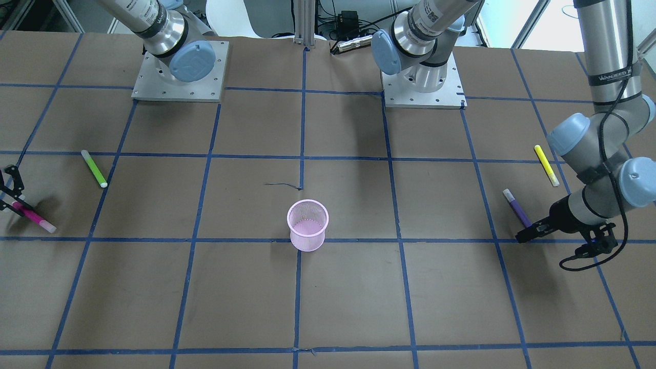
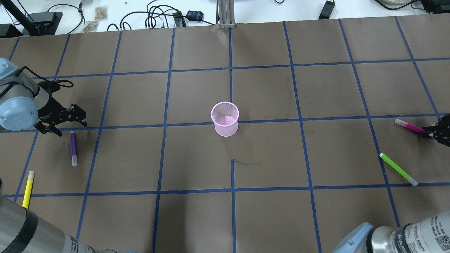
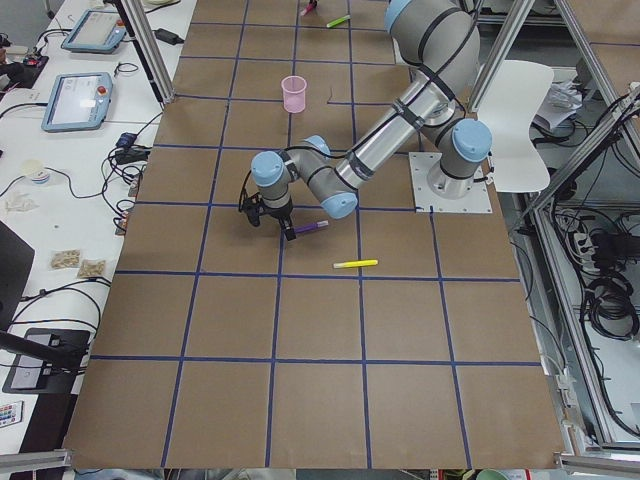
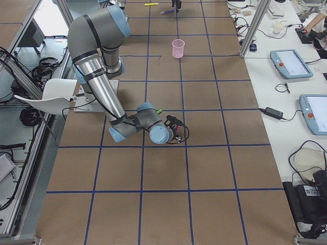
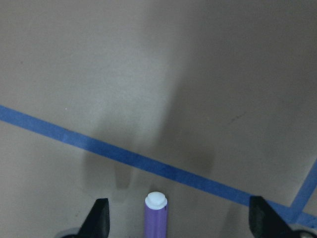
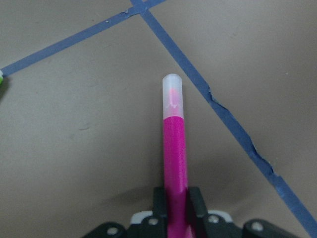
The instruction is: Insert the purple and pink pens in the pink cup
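Observation:
The pink mesh cup point(image 2: 225, 118) stands upright at the table's middle and also shows in the front view point(image 1: 307, 224). The purple pen point(image 2: 73, 148) lies flat on the table. My left gripper point(image 2: 68, 124) is open and low over its far end. In the left wrist view the pen's tip point(image 5: 156, 218) lies between the spread fingers point(image 5: 101, 218), untouched. My right gripper point(image 2: 434, 133) is shut on one end of the pink pen point(image 2: 409, 126). The right wrist view shows the fingers point(image 6: 158, 201) clamped on the pen point(image 6: 173, 144), low at the table.
A green pen point(image 2: 398, 169) lies near the right gripper. A yellow pen point(image 2: 28, 184) lies near the left arm. The two arm bases point(image 1: 179, 72) stand at the robot's side of the table. Blue tape lines cross the brown table cover.

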Motion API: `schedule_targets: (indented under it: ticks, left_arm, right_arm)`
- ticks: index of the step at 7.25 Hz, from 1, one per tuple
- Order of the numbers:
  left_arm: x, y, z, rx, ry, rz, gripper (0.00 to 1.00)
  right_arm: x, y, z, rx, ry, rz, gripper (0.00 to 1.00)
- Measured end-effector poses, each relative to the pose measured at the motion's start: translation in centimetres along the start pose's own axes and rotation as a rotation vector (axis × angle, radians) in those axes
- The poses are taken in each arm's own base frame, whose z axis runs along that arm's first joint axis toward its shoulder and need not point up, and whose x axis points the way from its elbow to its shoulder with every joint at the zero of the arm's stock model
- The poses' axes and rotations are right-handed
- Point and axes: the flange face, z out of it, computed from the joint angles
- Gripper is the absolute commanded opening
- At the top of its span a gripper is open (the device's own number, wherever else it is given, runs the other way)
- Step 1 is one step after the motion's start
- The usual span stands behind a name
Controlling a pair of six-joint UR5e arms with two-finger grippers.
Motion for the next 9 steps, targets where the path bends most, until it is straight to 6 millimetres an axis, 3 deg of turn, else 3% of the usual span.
schedule_targets:
  ticks: [2,3,4,5,6,7,9]
  left_arm:
    - [0.0,-0.1,0.0,0.000,0.000,0.000,0.59]
    - [0.0,-0.1,0.1,-0.001,0.000,0.000,0.59]
    - [0.0,-0.2,0.2,-0.003,0.000,0.000,0.58]
    - [-0.1,-0.2,0.3,-0.004,-0.001,-0.001,0.52]
    - [-0.1,-0.2,0.3,-0.004,-0.001,-0.001,0.15]
    - [-0.4,-0.2,0.2,-0.006,-0.014,-0.003,0.00]
    - [-1.1,-0.1,0.2,-0.017,-0.058,-0.010,0.00]
  right_arm:
    - [0.1,-0.3,-0.5,-0.004,0.006,0.002,0.01]
    - [0.3,-1.3,-0.9,-0.003,0.015,-0.010,0.01]
    - [0.5,-3.6,-1.1,0.003,0.024,-0.046,0.01]
    - [0.8,-7.3,-0.9,0.008,0.028,-0.101,0.01]
    - [0.8,-12.3,-0.4,0.012,0.026,-0.155,0.02]
    - [0.2,-17.9,0.1,0.012,0.021,-0.186,0.02]
    - [-3.0,-28.9,1.4,0.004,-0.005,-0.245,0.04]
